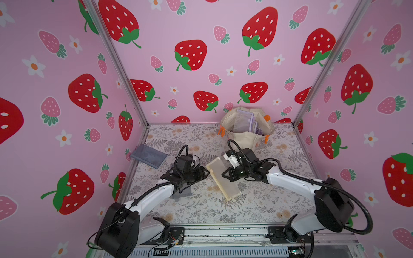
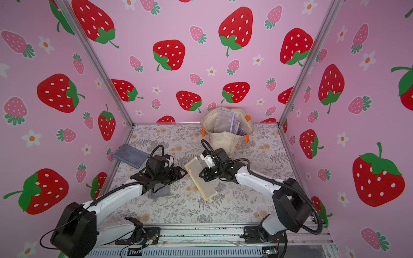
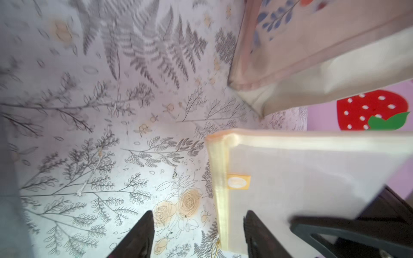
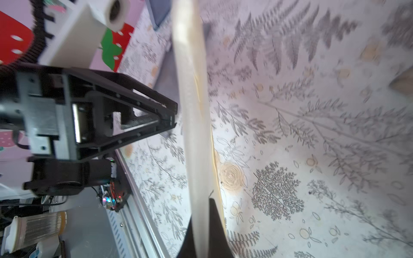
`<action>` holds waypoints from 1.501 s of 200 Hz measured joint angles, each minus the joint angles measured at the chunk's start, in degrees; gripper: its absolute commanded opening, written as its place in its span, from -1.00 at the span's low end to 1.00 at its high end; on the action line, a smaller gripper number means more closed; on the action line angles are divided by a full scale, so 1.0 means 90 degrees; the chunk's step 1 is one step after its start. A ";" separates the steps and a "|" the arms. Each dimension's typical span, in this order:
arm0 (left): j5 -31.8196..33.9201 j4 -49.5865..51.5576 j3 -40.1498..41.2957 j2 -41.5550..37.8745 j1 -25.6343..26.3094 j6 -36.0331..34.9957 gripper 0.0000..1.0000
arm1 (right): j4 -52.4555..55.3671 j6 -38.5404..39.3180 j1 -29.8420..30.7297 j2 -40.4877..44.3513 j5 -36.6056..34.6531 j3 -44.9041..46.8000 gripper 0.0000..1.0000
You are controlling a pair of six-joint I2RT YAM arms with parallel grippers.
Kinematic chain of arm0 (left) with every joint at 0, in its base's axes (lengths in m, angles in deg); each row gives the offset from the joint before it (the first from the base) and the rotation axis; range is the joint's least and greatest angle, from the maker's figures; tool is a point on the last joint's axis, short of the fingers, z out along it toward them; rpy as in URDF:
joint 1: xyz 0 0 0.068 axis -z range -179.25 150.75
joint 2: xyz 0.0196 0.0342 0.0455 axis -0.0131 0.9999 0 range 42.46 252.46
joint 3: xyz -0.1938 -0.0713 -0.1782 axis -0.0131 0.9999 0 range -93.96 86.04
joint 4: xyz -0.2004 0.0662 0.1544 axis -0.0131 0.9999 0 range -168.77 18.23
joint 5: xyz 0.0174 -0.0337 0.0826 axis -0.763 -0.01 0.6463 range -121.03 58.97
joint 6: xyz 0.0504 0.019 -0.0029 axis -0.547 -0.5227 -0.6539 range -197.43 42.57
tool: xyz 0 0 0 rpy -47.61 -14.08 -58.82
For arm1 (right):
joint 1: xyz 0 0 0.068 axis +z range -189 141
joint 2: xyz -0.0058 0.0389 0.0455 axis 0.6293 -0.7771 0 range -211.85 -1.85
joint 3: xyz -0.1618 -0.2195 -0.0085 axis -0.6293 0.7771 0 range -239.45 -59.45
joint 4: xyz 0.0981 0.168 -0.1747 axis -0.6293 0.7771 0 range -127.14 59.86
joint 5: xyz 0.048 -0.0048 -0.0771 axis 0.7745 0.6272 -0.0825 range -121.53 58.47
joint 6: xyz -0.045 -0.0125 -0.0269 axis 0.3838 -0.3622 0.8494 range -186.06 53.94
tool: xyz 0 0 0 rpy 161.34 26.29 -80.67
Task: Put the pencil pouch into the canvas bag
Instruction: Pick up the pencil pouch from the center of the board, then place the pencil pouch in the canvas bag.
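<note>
Pinched tight between the right fingers [image 4: 216, 227]: one long edge of the pencil pouch [image 1: 228, 187], cream mesh with yellow trim, held up on edge just right of frame centre in both top views, lower end down by the bench [image 1: 201, 207], touching or not impossible to tell. Spread apart and holding nothing: the left fingers [image 3: 257, 236], just beside the pouch's opposite face, with its yellow-trimmed end showing in the gap in the left wrist view. Reaching in from the lower right corner, the right arm [image 1: 290, 182], elbow bent, wrist turned toward centre; from the lower left, the left arm [image 1: 152, 195], stretched low and pointing right at the pouch. Apart from the pouch, behind the right wrist toward the upper right of centre: the canvas bag [image 1: 245, 136], upright and open-mouthed, orange handles [image 1: 267, 117] drooping at the rim, purple pouches [image 1: 245, 122] inside. Under the left wrist, a flat grey pouch [image 1: 182, 193] on the bench; at the left edge, a slate-blue pouch [image 1: 148, 155] leaning onto the wall. Beneath it all, fern-and-flower print on the bench; around it, pink walls [image 1: 201, 26] with red strawberries and white flowers.
</note>
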 measured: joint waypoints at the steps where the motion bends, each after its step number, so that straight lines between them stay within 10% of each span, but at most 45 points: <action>1: 0.0000 0.0029 -0.0022 -0.0024 0.0000 -0.0036 0.53 | 0.0022 0.0012 -0.0007 0.0015 -0.0010 -0.0027 -1.00; 68: 0.0410 0.1202 -0.0799 -0.0777 -0.0078 -0.0979 0.81 | 0.1302 0.0580 -0.1387 0.0250 0.0053 -0.2747 -1.00; 174: 0.0248 0.1489 -0.0840 -0.1127 -0.0078 -0.1137 0.82 | 0.1039 0.0362 -0.3752 -0.2132 0.0860 -0.6392 -1.00; 300: 0.0245 0.1520 -0.0840 -0.0755 -0.0121 -0.1088 0.83 | -0.0653 -0.0559 -0.4160 -0.3024 0.1248 -0.3895 -1.00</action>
